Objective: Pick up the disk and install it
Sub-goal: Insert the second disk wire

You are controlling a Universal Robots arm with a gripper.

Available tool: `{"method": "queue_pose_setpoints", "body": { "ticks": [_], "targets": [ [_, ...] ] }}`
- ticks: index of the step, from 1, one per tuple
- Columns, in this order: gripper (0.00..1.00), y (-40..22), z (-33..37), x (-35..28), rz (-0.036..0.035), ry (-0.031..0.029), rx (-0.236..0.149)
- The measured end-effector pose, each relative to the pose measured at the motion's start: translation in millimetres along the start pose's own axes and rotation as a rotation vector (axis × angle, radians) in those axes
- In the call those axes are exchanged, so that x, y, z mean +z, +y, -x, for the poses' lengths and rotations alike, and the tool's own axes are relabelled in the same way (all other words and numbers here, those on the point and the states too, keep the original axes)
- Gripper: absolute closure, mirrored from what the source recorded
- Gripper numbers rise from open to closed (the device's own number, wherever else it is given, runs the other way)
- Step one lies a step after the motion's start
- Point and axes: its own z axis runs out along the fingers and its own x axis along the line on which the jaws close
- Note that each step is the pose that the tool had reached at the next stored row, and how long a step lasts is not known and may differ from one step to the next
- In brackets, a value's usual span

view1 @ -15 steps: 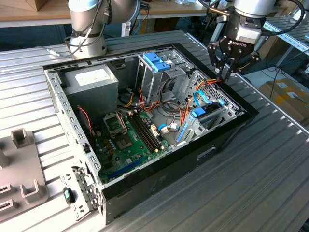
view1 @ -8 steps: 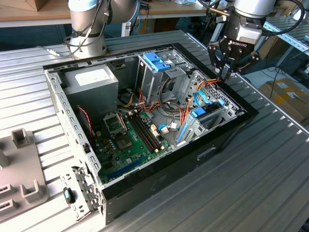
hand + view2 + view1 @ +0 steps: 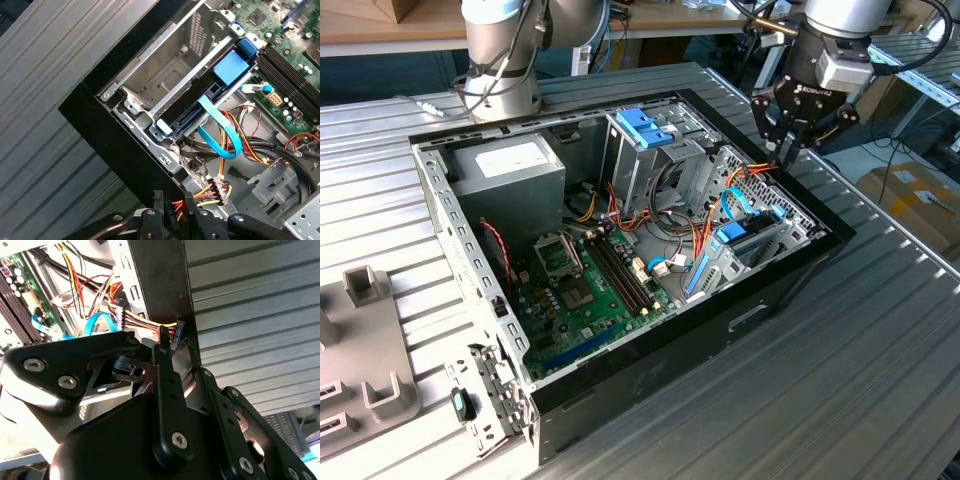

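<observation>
Disk (image 3: 192, 117): seated, apparently, in the computer case (image 3: 650, 385) bay beside the blue cable (image 3: 220, 135). Gripper (image 3: 790, 140): above the case edge, pinching a cable connector (image 3: 170, 210). Risk: the taut wiring snagging.

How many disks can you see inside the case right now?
1. The disk sits in the cage by the case's black wall, framed by its light blue carrier. The bay beside it is empty. The blue-topped drive cage may hide more.
</observation>
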Motion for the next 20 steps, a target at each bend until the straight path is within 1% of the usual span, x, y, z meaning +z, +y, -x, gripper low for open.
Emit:
{"method": "queue_pose_setpoints", "body": {
  "ticks": [2,3,4,12,17,20],
  "targets": [
    [0.71,0.0,0.0,0.0,-0.0050,0.0004,-0.041],
    [0.71,0.0,0.0,0.0,-0.0099,0.0008,-0.080],
    [0.71,0.0,0.0,0.0,-0.0130,0.0011,-0.106],
    [0.71,0.0,0.0,0.1,-0.0342,0.0029,-0.279],
    [0.71,-1.5,1.4,0.4,-0.0368,0.0030,-0.300],
    [0.71,-2.9,0.1,1.2,-0.0378,0.0032,-0.308]
  ]
}}
